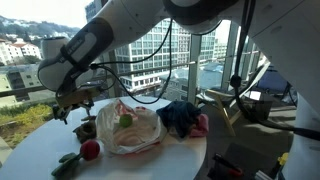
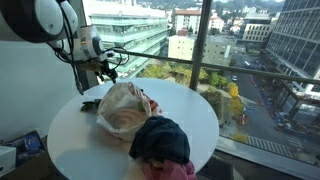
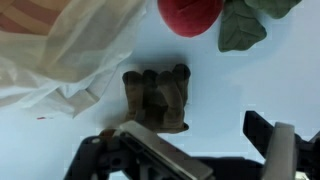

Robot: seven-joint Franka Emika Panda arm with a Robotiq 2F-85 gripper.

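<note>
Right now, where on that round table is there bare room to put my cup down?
Widest bare patch: the window-side arc of the table, beside the plastic bag and blue cloth. A second lies between the bag and the near rim. Crowded under the open gripper: a brown object, red toy fruit and the bag's edge sit close together.

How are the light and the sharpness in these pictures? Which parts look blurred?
Both exterior views: daylight through the windows backlights the scene, and the dark cloth loses detail. An exterior view: the arm near the lens looks soft. Wrist view: the hand at the bottom edge is out of focus; the brown object is slightly blurred.
</note>
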